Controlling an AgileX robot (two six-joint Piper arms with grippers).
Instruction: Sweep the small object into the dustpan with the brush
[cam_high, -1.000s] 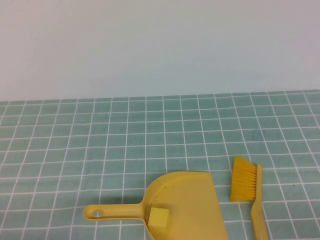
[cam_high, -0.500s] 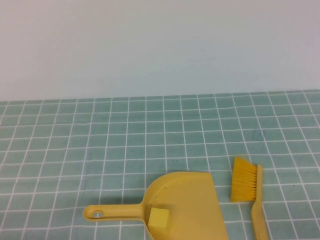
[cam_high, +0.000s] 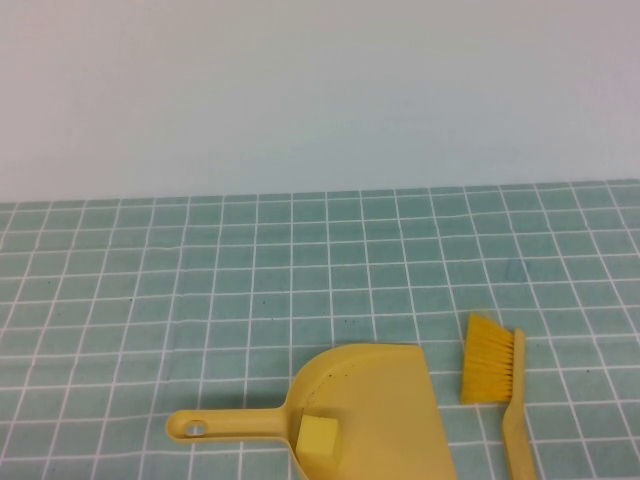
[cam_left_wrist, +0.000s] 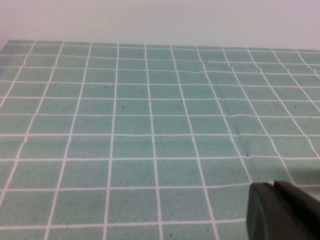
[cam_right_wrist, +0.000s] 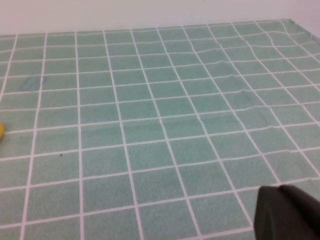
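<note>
**Cube already in the pan**

The cube (cam_high: 319, 436) sits inside the dustpan (cam_high: 385, 400); the brush (cam_high: 492, 372) lies just beside it on the surface (cam_high: 200, 280). My left hand (cam_left_wrist: 285, 212) and right hand (cam_right_wrist: 287, 212) hover apart; whether they're open, I cannot tell.

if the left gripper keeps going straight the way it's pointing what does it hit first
Probably only the tiled mat: the left gripper shows just a dark tip, with bare tiles ahead up to the pale wall. The right gripper likewise faces bare tiles.

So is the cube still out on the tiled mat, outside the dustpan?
No, in the high view the pale-yellow cube sits inside the yellow dustpan, with the brush lying apart to its right.
</note>
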